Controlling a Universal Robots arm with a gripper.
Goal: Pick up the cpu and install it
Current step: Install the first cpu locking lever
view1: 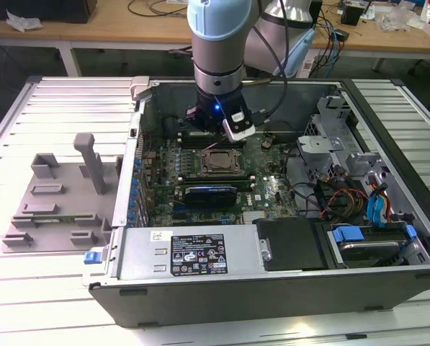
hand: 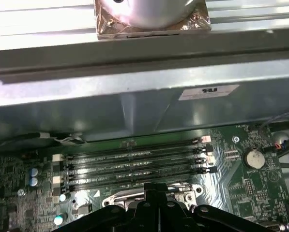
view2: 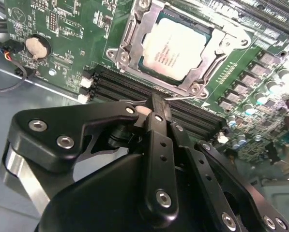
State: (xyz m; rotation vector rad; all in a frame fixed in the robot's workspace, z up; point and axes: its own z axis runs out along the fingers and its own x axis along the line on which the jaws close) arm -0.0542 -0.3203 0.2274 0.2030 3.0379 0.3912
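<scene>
Gripper [view2: 154, 104] fingers are seen pressed together, nothing held, poised beside the memory slots [hand: 134, 162] | cpu [view2: 175, 48] is seated in the socket frame [view2: 134, 36] on the motherboard [view1: 265, 184] | risk: if tilted in its seat, pins could be bent | print on chip and case sticker [view1: 199, 254] is left unread

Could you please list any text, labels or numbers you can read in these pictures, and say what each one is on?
None can be read with confidence.
Print on the cpu top: too faint and small.
black label on the grey metal cover: too small.
white sticker on the case wall: blurred.
Markings on the motherboard: too small.
</scene>
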